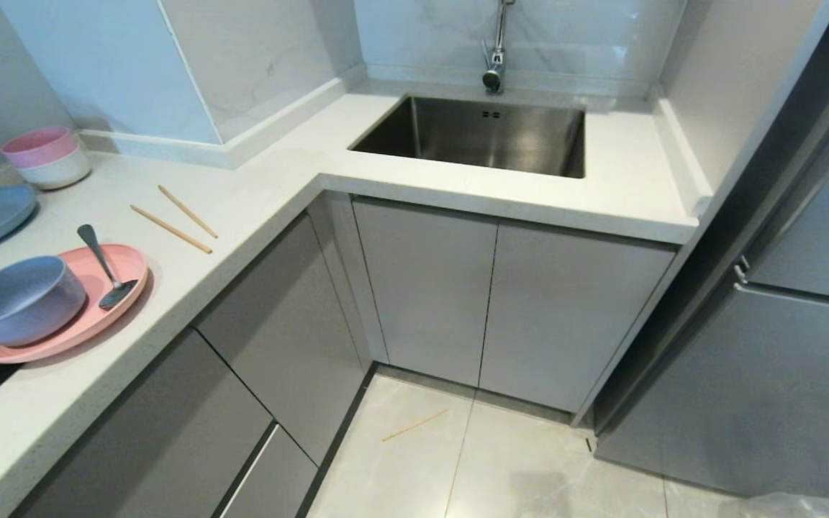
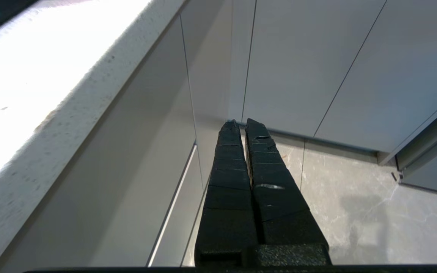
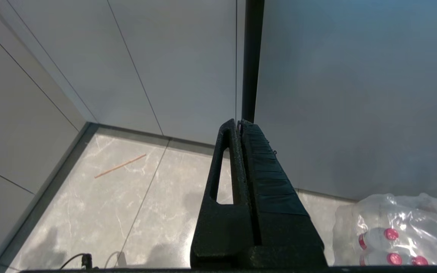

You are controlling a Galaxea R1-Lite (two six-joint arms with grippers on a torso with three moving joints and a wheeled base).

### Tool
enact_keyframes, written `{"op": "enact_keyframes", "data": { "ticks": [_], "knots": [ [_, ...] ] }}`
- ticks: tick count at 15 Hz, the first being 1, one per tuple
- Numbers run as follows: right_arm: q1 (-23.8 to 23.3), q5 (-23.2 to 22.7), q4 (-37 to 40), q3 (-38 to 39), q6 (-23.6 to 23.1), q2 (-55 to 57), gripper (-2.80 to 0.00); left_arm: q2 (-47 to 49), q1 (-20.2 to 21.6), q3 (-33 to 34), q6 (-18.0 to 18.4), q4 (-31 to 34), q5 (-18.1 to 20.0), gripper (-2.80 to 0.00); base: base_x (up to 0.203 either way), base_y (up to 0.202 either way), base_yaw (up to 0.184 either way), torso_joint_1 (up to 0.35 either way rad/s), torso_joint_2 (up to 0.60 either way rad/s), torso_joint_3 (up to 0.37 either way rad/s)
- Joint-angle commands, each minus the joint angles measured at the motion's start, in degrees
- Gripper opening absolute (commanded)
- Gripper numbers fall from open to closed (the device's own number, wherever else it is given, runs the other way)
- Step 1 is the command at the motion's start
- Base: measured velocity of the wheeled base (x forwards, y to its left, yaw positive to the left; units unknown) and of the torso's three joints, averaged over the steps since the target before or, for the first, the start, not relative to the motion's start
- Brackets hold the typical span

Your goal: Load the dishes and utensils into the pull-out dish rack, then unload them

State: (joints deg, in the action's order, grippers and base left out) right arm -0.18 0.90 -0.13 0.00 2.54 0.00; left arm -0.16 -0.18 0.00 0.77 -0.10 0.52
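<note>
Both the left gripper [image 2: 240,123] and right gripper [image 3: 239,122] hang closed and empty above the floor, while the pink plate [image 1: 80,316] at lower left carries the blue-grey bowl [image 1: 19,298].

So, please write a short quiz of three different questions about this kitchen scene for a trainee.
1. True or false: the blue-grey bowl sits on the pink plate.
2. Where does the metal spoon lie? A) in the sink B) on the pink plate C) on the floor
3. Fill in: two chopsticks lie on the counter; a similar thin stick lies on the ____.

Key: 1 true; 2 B; 3 floor.
</note>
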Motion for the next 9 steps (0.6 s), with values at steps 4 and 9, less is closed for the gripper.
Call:
{"op": "enact_keyframes", "data": {
  "ticks": [4,9],
  "knots": [
    [0.01,-0.02,-0.04,0.0,0.01,0.0,-2.8,0.06,0.01,0.0,0.02,-0.05,0.0,-2.8,0.0,0.0,0.0,0.004,0.0,0.202],
    [0.01,0.06,-0.04,0.0,0.01,0.0,-2.8,0.02,0.01,0.0,0.02,-0.07,0.0,-2.8,0.0,0.0,0.0,0.001,0.0,0.198]
  ]
}}
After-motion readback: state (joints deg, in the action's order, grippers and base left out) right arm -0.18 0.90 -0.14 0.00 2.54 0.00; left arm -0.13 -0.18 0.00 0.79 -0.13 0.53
